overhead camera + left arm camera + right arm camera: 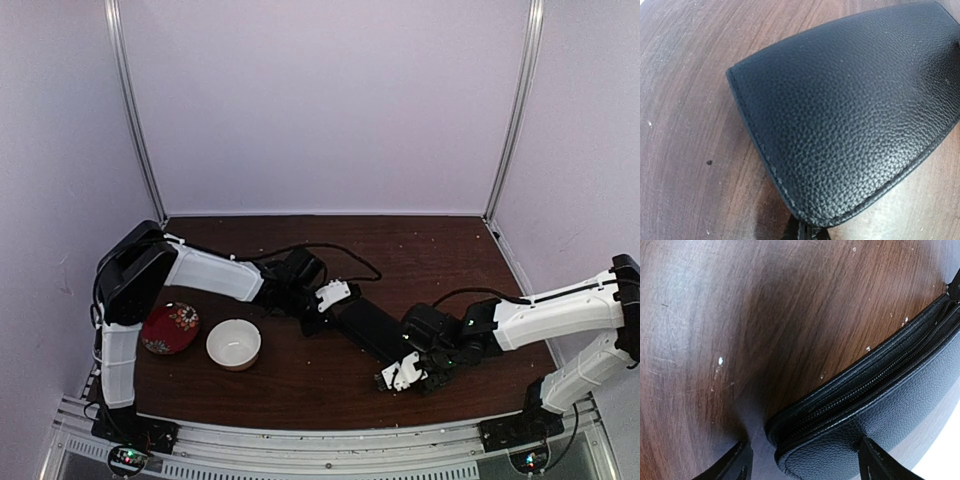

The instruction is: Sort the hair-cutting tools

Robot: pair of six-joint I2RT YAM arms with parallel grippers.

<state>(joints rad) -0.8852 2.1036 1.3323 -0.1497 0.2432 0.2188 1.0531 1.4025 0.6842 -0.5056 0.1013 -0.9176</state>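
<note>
We find none of the hair-cutting tools in any view: no scissors and no black sticks lie on the table [450, 260]. We judge that they are inside the black pouch [365, 330], whose zipper [865, 390] looks closed where it shows.

The pouch lies slantwise across the middle of the top view, its long axis running from upper left to lower right, with an arm at each end. The left gripper [322, 312] sits at the upper-left end with its jaws pressed together. At the bottom edge of its wrist view the pouch's rim meets a dark tip, so we take it to be pinching that rim.

The right gripper [400, 372] is at the lower-right end with its jaws spread. Its fingers [737, 462] straddle the pouch's rounded corner, one over bare wood and one over leather.

The next move, we judge, turns on the zipper, which lies just ahead of the right jaws and runs toward the upper right of that frame. Only the right wrist view shows it; the left wrist view shows only plain leather.
</note>
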